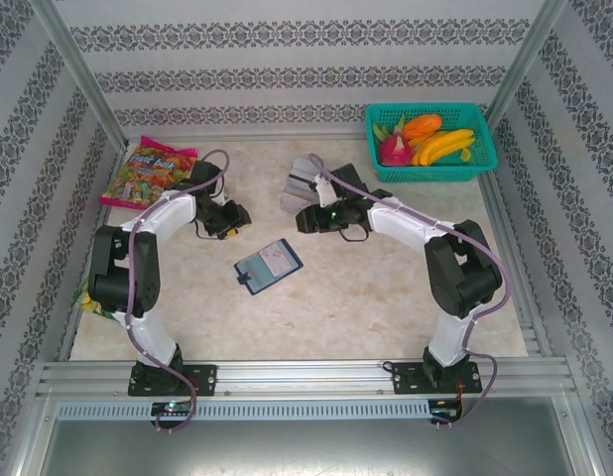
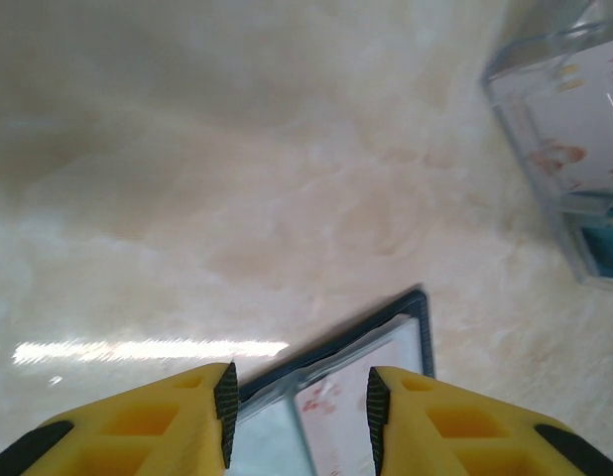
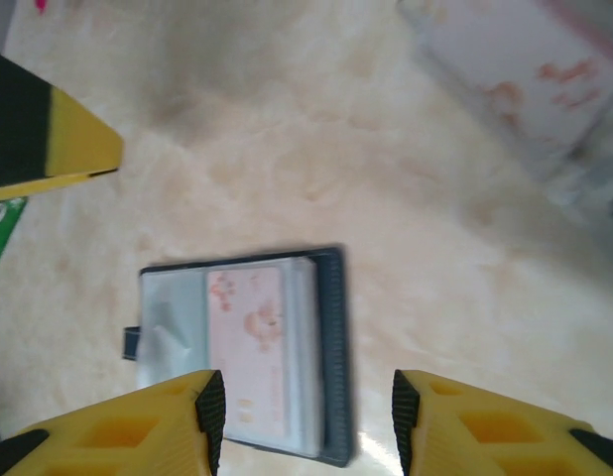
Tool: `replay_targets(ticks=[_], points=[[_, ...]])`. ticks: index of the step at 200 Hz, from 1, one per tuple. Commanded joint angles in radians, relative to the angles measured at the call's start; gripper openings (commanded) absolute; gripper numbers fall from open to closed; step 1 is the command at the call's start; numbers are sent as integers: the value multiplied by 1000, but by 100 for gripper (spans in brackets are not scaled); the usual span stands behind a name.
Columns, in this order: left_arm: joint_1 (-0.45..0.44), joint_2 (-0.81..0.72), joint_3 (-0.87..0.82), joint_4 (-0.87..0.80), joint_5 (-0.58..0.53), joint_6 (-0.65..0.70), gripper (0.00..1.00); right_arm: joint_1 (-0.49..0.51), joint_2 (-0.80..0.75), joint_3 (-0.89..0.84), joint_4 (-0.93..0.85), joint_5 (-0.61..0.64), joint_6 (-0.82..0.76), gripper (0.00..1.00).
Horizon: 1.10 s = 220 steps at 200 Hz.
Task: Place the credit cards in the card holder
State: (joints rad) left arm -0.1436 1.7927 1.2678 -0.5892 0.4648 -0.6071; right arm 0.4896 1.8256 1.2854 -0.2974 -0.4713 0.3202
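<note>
Right hand (image 3: pixel 305 397) near flat card holder (image 3: pixel 331 337)

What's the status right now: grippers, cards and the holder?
Left gripper open, empty. Right gripper open, empty. Card holder lies open, untouched. Credit cards in a clear plastic box beyond it, near right gripper; path clear.

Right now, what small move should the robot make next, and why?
Probably swing the right gripper to the credit cards in the clear plastic box beside it and pinch one: its jaws stand open and empty, and the card holder lies open on the table, ready.
</note>
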Motion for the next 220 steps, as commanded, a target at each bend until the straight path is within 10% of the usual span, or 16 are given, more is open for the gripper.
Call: replay_targets(ticks=[1,87,220], points=[[-31,41,57,39,-29,-21,42,-33,-38,69,-73,51,-90,50],[-58,103,128,46,-33,-26,42,-76,-10,152,-103,60,-139,50],[-122,221,260,53,-9,-56,42,-87,112,435,-303,523,-473,51]])
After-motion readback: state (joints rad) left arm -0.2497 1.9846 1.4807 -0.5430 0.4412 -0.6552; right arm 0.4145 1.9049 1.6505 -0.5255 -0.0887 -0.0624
